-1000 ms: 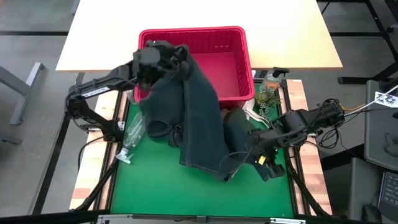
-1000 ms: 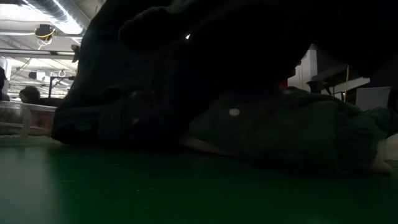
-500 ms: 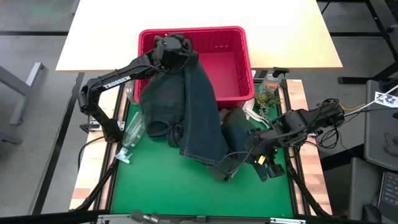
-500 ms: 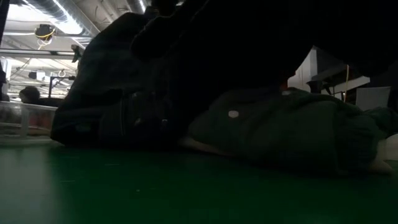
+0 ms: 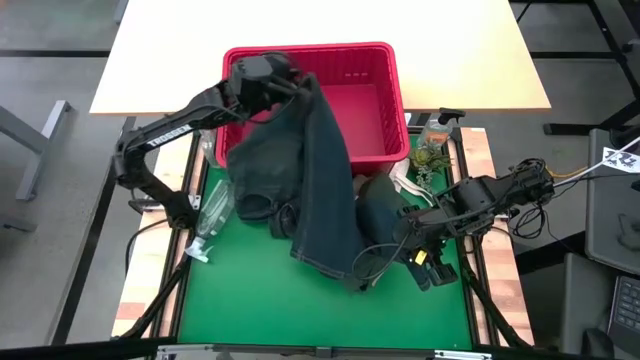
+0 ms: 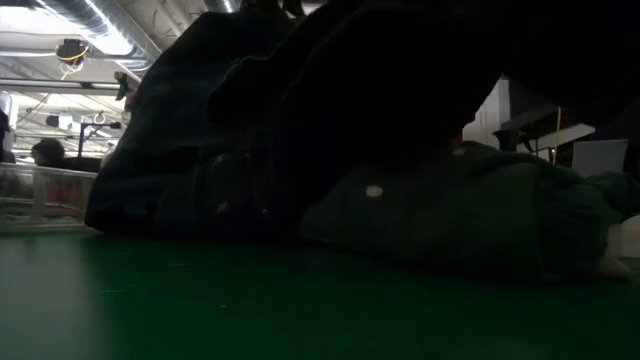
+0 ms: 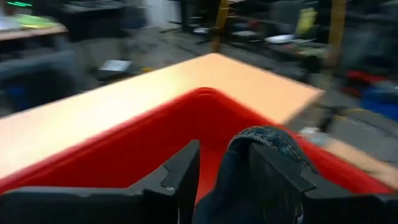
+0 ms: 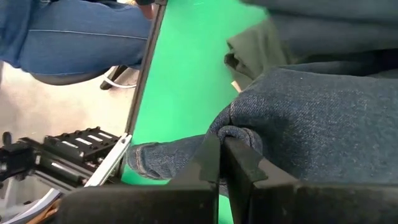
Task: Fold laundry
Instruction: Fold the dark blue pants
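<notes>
On the green mat (image 5: pixel 250 300), jeans (image 5: pixel 315 190) pinched by the right claw (image 8: pixel 219 152); left claw (image 7: pixel 221 168) parted around denim.

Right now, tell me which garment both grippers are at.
The dark blue denim jeans: left gripper is open at them by the red basket, right gripper pinches a fold. The olive-green shirt lies untouched.

2 dark jointed arms (image 5: pixel 170 135) — white lettering

One pair of jeans (image 5: pixel 310 180) and one green shirt (image 5: pixel 378 215) lie on the counter (image 5: pixel 250 300), alongside one red basket (image 5: pixel 370 90). Two bottles show: one clear bottle (image 5: pixel 212 218) and one spray bottle (image 5: pixel 435 135). Two arms, each with one hand (image 5: pixel 285 80) (image 5: pixel 400 243).
</notes>
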Controlling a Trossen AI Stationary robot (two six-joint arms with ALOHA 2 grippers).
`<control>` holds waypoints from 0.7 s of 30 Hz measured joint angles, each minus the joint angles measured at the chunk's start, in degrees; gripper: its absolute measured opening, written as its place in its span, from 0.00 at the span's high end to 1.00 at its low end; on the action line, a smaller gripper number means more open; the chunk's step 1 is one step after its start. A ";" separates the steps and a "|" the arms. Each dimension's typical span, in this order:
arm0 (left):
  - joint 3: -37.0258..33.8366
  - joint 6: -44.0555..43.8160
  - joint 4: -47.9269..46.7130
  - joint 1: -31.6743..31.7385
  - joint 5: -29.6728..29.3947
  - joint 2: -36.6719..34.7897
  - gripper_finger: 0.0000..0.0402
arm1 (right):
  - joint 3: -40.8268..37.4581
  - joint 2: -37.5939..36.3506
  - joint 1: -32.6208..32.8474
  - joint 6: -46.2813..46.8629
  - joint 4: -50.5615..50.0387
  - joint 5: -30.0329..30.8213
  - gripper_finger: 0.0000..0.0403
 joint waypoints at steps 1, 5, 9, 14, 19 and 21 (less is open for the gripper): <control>0.00 -0.68 -0.54 -0.28 2.12 -0.82 0.67 | 0.00 0.00 0.00 0.00 0.02 0.45 0.98; -0.01 -1.94 -2.01 -0.57 9.88 -4.31 0.67 | 0.00 0.00 0.00 -0.02 -0.06 2.25 0.98; 0.01 -2.52 -2.96 -0.52 19.67 -7.85 0.67 | 0.00 0.00 0.00 -0.01 -0.11 3.14 0.98; 0.03 -7.77 -10.63 -3.93 38.00 -8.99 0.67 | 0.00 0.00 0.00 0.00 -0.11 3.16 0.98; 0.01 -5.08 -23.27 -13.16 42.19 -6.84 0.67 | -0.02 0.00 0.00 0.00 -0.11 3.21 0.98; 0.01 -3.43 -25.16 -17.34 40.29 -5.33 0.67 | 0.00 0.00 0.00 0.02 -0.05 3.25 0.98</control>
